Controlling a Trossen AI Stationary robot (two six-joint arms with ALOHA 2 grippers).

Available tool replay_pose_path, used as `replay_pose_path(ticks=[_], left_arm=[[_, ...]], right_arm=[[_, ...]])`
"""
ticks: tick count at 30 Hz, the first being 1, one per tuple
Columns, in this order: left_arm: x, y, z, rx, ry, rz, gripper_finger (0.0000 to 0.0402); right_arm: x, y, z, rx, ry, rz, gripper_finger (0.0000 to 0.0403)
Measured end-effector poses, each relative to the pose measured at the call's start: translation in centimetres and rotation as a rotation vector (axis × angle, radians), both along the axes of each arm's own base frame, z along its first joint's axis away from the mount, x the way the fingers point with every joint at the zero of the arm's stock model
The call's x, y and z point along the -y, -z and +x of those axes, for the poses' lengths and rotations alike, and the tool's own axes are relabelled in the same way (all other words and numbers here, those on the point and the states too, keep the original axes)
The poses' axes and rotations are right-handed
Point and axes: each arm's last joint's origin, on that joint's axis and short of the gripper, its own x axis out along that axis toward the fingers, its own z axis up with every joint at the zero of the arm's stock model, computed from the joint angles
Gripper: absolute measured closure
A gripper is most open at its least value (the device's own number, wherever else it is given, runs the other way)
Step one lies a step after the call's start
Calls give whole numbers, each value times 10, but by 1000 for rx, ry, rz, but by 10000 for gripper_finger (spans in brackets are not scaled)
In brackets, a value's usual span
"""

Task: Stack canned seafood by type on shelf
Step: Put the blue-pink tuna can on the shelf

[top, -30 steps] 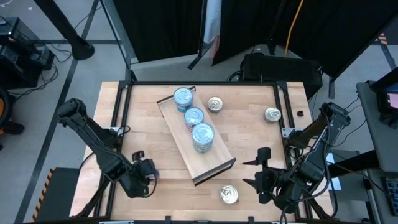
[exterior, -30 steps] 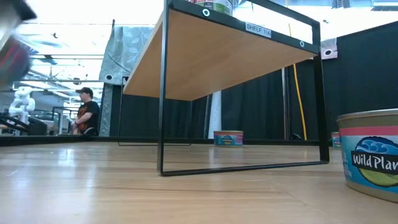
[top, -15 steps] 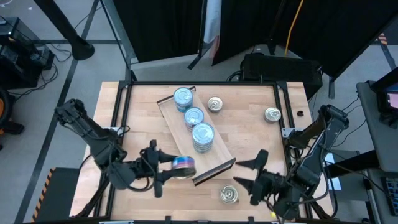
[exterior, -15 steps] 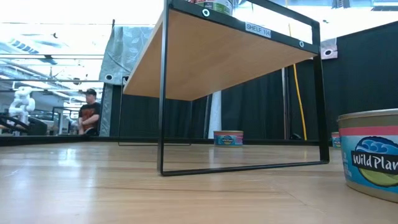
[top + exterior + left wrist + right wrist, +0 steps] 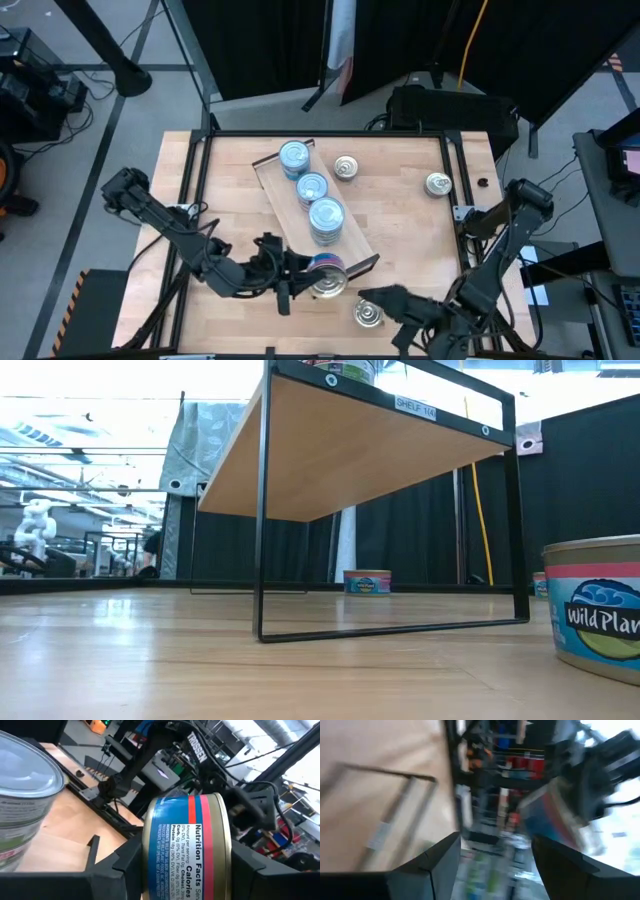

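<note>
Tin (image 5: 187, 845) sits clamped between my left gripper (image 5: 300, 275) fingers (image 5: 127, 862), turned on its side so the printed label wall faces my wrist camera and the flat ends press against the pads. It looks like a small, rigid metal can, dense for its size, with a smooth paper-wrapped wall that could slip; I judge the flat top and bottom the surest places to hold, as now, since the round wall would roll between the pads. From above, the held tin hangs just off the shelf (image 5: 340, 262) at its near end, beside the dark lip, with three blue-topped tins (image 5: 326, 215) lined along the board beyond my fingertips. My right gripper (image 5: 375, 300) has its fingers spread and holds nothing; a loose gold-topped tin (image 5: 368, 314) lies on the table just beside it, not yet between the jaws. Two more gold-topped tins (image 5: 345, 167) rest well beyond both grippers, one beside the shelf's right long side near its far end, one (image 5: 437, 184) toward the right edge.
</note>
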Motion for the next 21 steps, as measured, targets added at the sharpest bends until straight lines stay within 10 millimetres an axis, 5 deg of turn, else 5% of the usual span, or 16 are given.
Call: replay_pose_path(ticks=[5,21], left_arm=[[2,4,3,4,-3,-41,214],[-6,4,9,9,15,-215,203]], right_arm=[[-12,2,11,30,12,-230,168],[-1,-14,35,35,-74,-434,168]])
